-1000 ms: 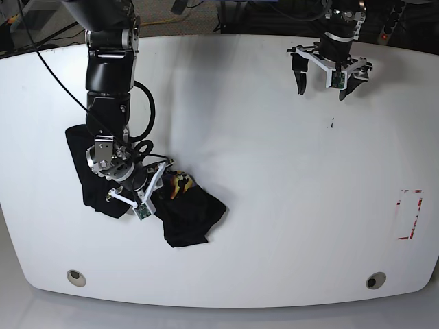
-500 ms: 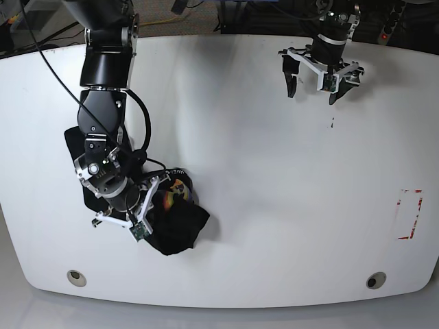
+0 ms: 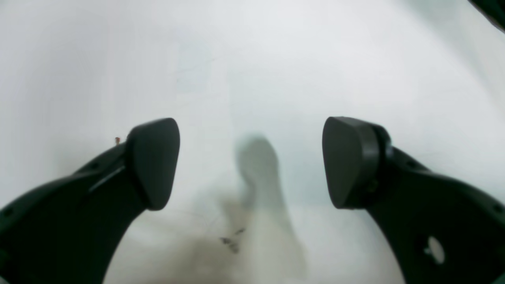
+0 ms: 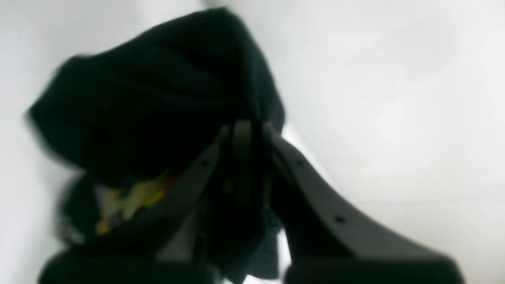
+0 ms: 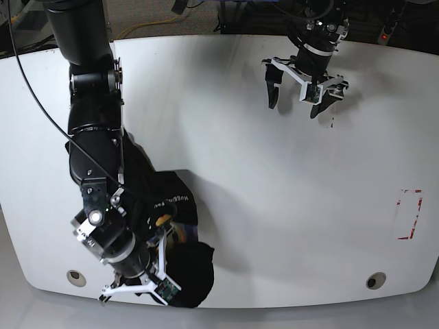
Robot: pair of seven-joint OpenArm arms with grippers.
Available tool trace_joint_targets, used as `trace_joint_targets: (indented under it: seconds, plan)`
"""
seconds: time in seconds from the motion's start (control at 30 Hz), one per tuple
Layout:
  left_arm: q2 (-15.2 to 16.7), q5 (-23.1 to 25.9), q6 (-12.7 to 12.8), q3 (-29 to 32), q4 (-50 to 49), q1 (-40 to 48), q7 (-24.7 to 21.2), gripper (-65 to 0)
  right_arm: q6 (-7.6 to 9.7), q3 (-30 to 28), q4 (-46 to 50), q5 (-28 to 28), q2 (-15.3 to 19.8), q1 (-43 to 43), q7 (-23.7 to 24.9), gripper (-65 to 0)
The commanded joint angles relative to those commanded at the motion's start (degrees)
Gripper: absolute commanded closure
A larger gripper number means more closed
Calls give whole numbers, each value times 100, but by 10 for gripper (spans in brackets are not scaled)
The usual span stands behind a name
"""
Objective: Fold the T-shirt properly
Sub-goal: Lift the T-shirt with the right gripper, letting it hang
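The black T-shirt (image 5: pixel 156 193) lies bunched at the front left of the white table (image 5: pixel 274 205), with white lettering and a yellow-orange graphic (image 5: pixel 163 221) showing. Its lower part hangs lifted near the table's front edge. My right gripper (image 5: pixel 147 284) is shut on a fold of it. In the right wrist view the fingers (image 4: pixel 242 136) are pinched together on the dark T-shirt (image 4: pixel 150 94), and the yellow print (image 4: pixel 138 193) shows below. My left gripper (image 5: pixel 297 94) hovers open over bare table at the back right. Nothing is between its fingers (image 3: pixel 154 157).
A red-marked rectangle (image 5: pixel 409 214) sits near the table's right edge. Two round holes (image 5: pixel 77 277) (image 5: pixel 374 279) lie along the front edge. A small dark mark (image 5: pixel 333 123) is just below the left gripper. A black cable (image 5: pixel 41 89) trails beside the right arm.
My right arm has dragged the T-shirt toward the table's front edge, bunching and lifting it. The left gripper has drifted left and stayed open.
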Motion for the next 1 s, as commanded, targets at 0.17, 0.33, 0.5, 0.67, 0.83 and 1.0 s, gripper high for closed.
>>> trace_joint_targets:
  seconds: [0.17, 0.33, 0.5, 0.67, 0.83, 1.0]
  plan:
    - [-18, 0, 0, -18, -9, 0, 0, -531, 154, -255, 440, 0, -79, 413, -519, 0]
    - [-18, 0, 0, -26, -18, 0, 0, -531, 154, -360, 730, 0, -79, 132, -563, 0]
    - [-26, 0, 0, -26, -18, 0, 0, -531, 154, -316, 835, -9, -44, -404, -563, 0]
    - [18, 0, 0, 158, -18, -193, 0, -533, 154, -141, 1134, -9, -35, -589, -563, 0]
    - [0, 0, 18, 686, -299, -738, 0, -533, 154, -141, 1134, 0, -18, -53, -563, 0]
    - [35, 0, 18, 1055, -712, -1187, 0, -533, 154, -158, 1108, 9, 53, 615, -571, 0]
